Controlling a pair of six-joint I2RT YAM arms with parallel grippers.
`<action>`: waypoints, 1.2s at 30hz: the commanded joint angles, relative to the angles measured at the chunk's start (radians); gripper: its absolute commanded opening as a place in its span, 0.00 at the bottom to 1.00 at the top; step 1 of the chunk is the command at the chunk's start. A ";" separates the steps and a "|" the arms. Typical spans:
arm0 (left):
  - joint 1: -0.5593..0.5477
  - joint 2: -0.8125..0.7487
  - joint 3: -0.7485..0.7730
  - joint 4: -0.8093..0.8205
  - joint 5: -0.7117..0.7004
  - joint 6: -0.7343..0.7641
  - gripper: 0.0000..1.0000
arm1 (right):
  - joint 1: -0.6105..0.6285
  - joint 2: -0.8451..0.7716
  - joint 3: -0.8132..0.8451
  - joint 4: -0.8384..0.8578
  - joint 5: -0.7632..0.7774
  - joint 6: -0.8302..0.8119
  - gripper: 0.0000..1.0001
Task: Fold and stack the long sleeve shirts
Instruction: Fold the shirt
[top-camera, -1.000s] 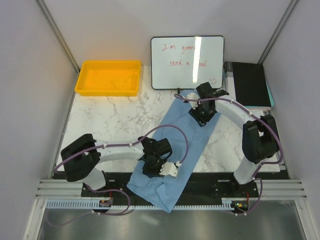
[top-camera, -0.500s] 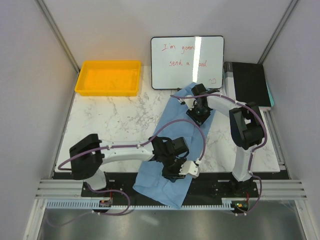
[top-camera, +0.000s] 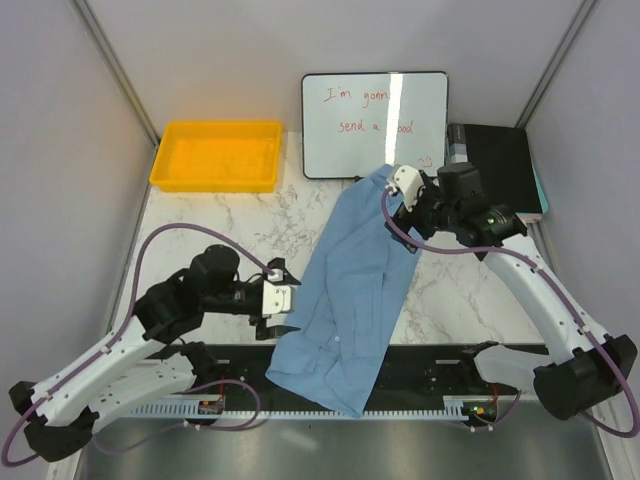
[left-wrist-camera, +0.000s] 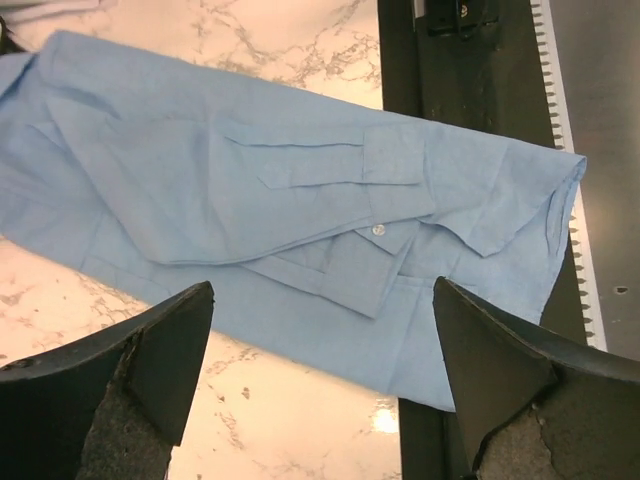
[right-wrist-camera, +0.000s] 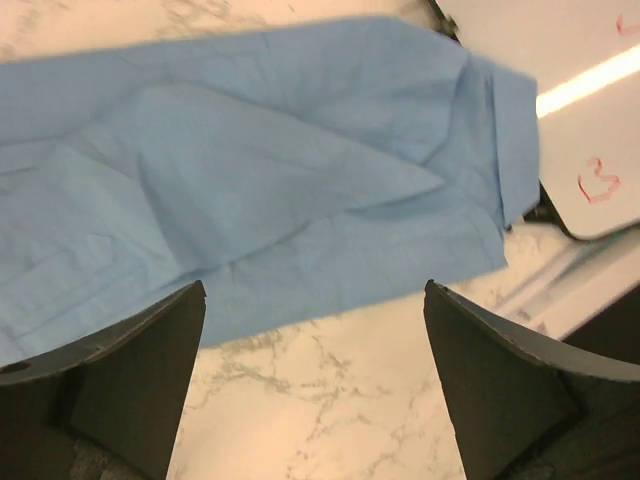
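One light blue shirt (top-camera: 350, 290), folded long and narrow

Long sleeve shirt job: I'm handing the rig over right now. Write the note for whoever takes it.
Left gripper: open, holding nothing, by the hem end of the light blue shirt.
Right gripper: open, holding nothing, by the collar end, near the whiteboard.
Shirt: lies diagonally on the marble table, hem end reaching past the near edge. Only one shirt in view.
Done: narrowed lengthwise, with a sleeve folded on top.
Left: probably fold it crosswise, then stack.
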 joint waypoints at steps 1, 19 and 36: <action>0.009 0.055 -0.023 -0.044 0.045 0.088 0.95 | 0.031 0.054 -0.010 -0.033 -0.214 0.010 0.98; -0.408 0.511 -0.281 0.712 -0.093 0.275 0.59 | -0.009 0.504 -0.041 -0.007 -0.027 0.300 0.48; -0.456 0.695 -0.278 0.809 -0.177 0.327 0.51 | -0.010 0.606 -0.055 -0.001 0.036 0.276 0.44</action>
